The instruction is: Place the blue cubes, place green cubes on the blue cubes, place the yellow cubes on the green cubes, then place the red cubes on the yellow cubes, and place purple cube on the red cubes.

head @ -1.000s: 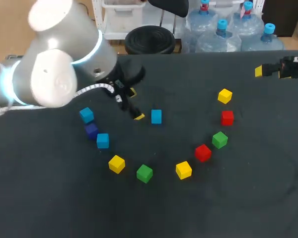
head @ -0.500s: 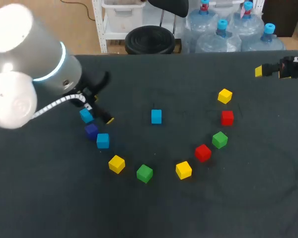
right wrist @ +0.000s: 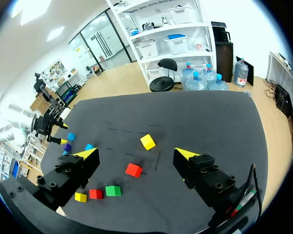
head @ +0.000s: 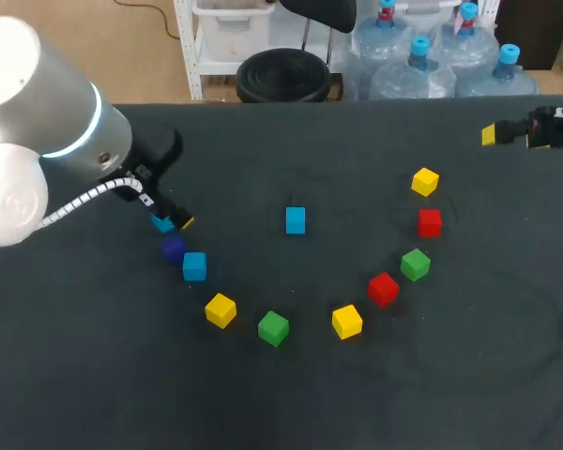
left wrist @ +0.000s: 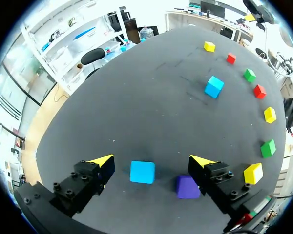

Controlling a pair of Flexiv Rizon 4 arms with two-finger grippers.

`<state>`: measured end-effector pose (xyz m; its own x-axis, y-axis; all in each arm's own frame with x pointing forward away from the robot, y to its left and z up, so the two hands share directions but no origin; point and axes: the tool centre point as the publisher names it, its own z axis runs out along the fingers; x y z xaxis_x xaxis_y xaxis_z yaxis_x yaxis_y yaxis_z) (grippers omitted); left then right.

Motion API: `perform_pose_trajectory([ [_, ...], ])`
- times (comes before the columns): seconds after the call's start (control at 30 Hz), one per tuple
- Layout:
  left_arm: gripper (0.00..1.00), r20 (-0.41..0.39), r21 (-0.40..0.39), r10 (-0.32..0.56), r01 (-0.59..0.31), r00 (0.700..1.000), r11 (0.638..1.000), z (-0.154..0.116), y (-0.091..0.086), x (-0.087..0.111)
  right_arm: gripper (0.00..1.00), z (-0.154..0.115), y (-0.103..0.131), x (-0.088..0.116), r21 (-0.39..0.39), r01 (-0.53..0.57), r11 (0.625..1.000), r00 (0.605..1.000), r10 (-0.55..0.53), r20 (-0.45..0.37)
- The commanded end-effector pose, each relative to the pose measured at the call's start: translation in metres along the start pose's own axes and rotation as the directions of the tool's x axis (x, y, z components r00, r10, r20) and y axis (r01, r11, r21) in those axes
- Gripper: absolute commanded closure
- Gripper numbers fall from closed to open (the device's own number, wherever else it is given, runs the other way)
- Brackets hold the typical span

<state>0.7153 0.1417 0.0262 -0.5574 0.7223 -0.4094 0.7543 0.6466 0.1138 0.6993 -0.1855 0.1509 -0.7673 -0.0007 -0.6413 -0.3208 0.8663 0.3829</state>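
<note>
The left claw [left wrist: 151, 163] hung low over the left part of the table [head: 291, 403]. Its fingers stood apart, and a blue cube [left wrist: 142, 172] sat on the dark cloth between them, touched by neither. A purple cube [left wrist: 187, 186] lay just beside that one, close by one finger. A second blue cube [head: 194, 266] came next past the purple one. A third blue cube [head: 296, 220] stood alone near the middle.

The others curved away to the right, each lying singly on the cloth: a yellow cube [head: 220, 309], a green cube [head: 273, 327], a second yellow cube [head: 346, 321], a red cube [head: 383, 288], a second green cube [head: 415, 264], a second red cube [head: 429, 223] and a third yellow cube [head: 424, 181].

The right claw [right wrist: 136, 154] was at the table's far right edge, well apart from every cube, with its fingers spread wide.
</note>
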Motion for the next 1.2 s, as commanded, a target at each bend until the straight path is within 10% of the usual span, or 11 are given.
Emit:
perform_pose_trajectory([
  [0.03,0.00,-0.001,0.005,-0.004,0.004,1.000,1.000,0.003,0.010,0.001,0.00,0.000,0.000,0.000,0.002,0.000,1.000,1.000,0.000,0.000],
  [0.77,0.18,-0.031,0.048,0.005,-0.004,0.999,0.999,0.026,0.023,0.016,0.00,0.000,0.000,0.000,0.002,0.000,1.000,1.000,0.000,0.000],
  [0.97,0.50,-0.027,0.058,0.007,-0.005,1.000,0.998,0.029,0.024,0.020,0.00,0.000,0.000,0.000,0.002,0.000,1.000,1.000,0.000,0.000],
  [1.2,0.56,-0.020,0.065,0.005,-0.004,1.000,0.998,0.031,0.023,0.024,0.00,0.000,0.000,0.000,0.002,0.000,1.000,1.000,0.000,0.000],
])
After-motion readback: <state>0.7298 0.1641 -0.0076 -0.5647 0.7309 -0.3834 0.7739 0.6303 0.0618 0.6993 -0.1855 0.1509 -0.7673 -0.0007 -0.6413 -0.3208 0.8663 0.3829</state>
